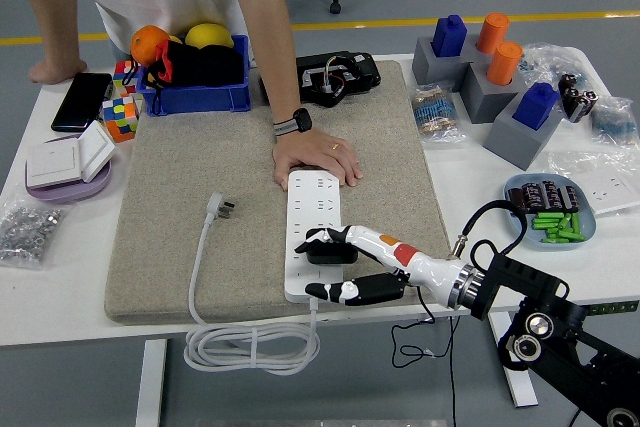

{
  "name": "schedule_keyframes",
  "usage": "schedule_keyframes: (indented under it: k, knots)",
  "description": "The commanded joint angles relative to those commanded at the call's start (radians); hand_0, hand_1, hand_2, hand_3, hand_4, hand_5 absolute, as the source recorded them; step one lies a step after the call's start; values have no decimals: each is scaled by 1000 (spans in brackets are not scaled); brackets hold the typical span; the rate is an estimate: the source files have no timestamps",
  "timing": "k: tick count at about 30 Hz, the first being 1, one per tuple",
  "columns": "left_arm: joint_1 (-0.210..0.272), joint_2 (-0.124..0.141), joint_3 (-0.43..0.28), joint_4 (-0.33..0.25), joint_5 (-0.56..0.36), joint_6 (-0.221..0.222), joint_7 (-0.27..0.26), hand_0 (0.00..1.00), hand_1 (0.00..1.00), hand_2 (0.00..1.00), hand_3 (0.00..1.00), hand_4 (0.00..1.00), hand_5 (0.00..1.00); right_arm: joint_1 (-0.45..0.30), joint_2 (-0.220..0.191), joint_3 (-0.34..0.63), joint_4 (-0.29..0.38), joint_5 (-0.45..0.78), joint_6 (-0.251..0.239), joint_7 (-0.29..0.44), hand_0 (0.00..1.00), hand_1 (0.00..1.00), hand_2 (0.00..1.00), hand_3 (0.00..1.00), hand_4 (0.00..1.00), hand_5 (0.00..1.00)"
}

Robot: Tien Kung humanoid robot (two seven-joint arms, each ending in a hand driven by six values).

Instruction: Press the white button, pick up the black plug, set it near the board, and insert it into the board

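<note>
Head view shows the right hand [335, 265] resting its fingers on the black plug [328, 250] over the white board [314, 209], steadied by a person's hand [318, 159]; insertion underway; next, align prongs and press down.

Blk plug [328, 250] atop white board [314, 232]

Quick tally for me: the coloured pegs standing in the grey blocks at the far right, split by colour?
Blue pegs: 2
Orange pegs: 2
Total: 4, each standing upright in a grey block
</note>
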Motion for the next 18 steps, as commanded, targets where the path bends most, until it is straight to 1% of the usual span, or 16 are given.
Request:
schedule_keyframes:
  k: [3, 4, 11, 18]
  knots:
    - [1, 0, -3, 0, 1, 0, 0, 485, 499, 498, 587, 580, 254, -4, -2, 0, -1, -2, 0, -3, 916, 821, 772, 739, 880, 644]
    - [2, 0, -4, 0, 3, 0, 0, 483, 499, 498, 587, 580, 254, -5, -4, 0, -1, -3, -1, -3, 901, 801, 761, 732, 881, 642]
    - [4, -1, -10, 0, 6, 1, 1, 483, 498, 498, 587, 580, 254, -2, -1, -4, -15, 0, -2, -2, 896, 798, 761, 734, 882, 637]
    - [0, -3, -7, 0, 2, 1, -1, 484, 499, 498, 587, 580, 254, 4, -2, -33, -34, 8, 0, -4, 895, 797, 754, 735, 882, 634]
